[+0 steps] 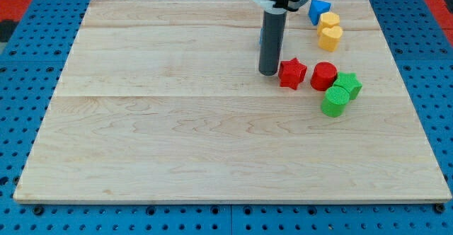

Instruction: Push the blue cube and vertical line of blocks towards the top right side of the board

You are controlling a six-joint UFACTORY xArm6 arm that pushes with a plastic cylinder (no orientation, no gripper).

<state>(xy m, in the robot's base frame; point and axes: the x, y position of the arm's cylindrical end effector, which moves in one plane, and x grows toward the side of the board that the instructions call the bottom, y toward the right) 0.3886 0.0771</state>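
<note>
A blue block (318, 10) sits near the view's top right, with two yellow blocks below it in a short vertical line, the upper one (329, 20) and a heart-shaped one (330, 37). My tip (268, 72) rests on the board just left of a red star (292, 73), close to it or touching it. The tip is well below and to the left of the blue and yellow blocks. The dark rod hides part of the board behind it.
A red cylinder (323, 75) lies right of the red star. A green star (347, 84) and a green cylinder (335, 101) sit beside it. The wooden board (177, 122) lies on a blue perforated table.
</note>
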